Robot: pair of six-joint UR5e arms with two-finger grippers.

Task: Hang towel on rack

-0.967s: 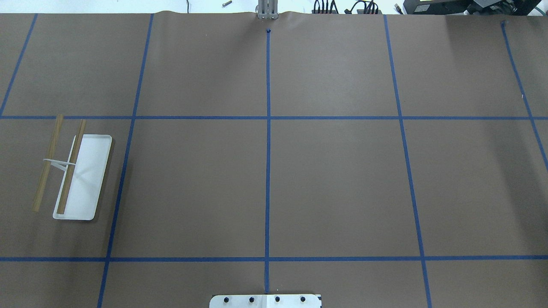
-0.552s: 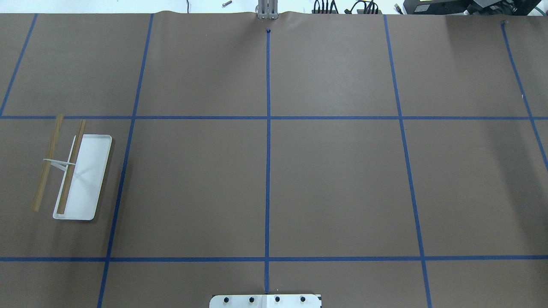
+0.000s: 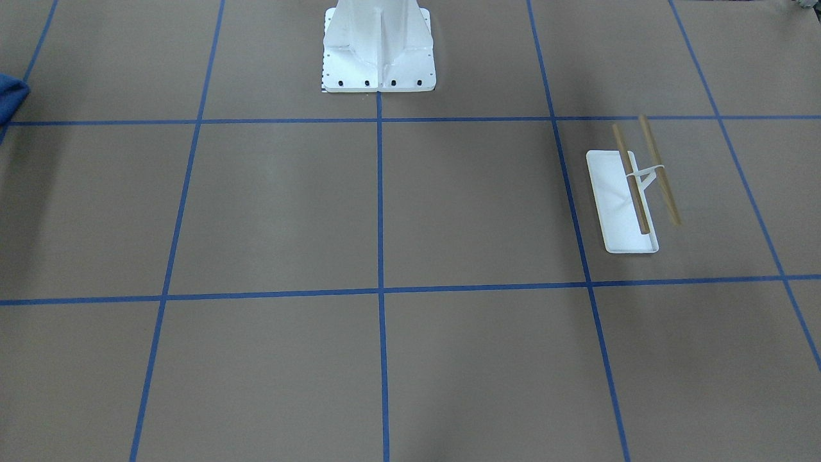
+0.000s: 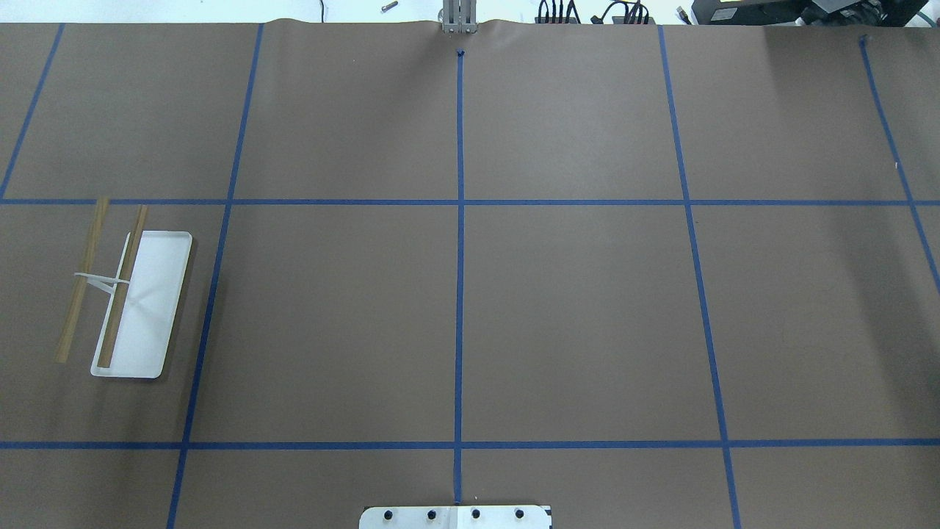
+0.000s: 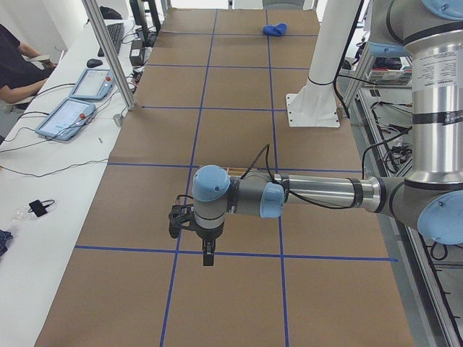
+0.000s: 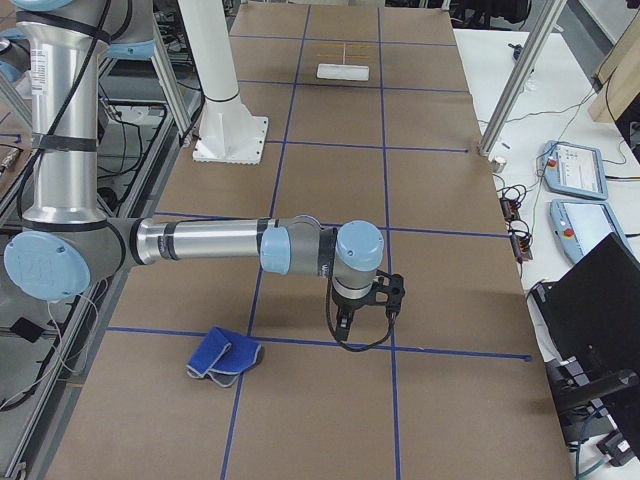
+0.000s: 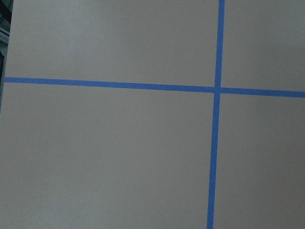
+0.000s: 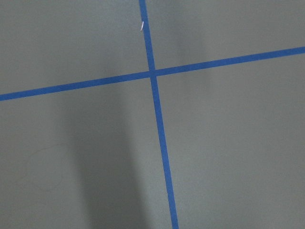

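The blue towel [image 6: 225,358] lies crumpled on the brown table at my right end. It also shows at the front view's left edge [image 3: 9,96] and far off in the left side view [image 5: 275,30]. The rack [image 4: 139,301], a white base with two tan dowels, stands empty at my left end, and also shows in the front view [image 3: 632,192] and the right side view [image 6: 343,60]. My left gripper [image 5: 208,256] points down above the table. My right gripper [image 6: 344,328] hangs above the table, to the right of the towel. I cannot tell whether either is open or shut.
The white robot pedestal [image 3: 378,58] is bolted at the table's near-robot edge. Blue tape lines grid the brown paper [image 4: 459,294]. Tablets [image 5: 72,116] and a seated operator [image 5: 14,58] are beside the table. An aluminium post [image 6: 520,70] stands at the far edge.
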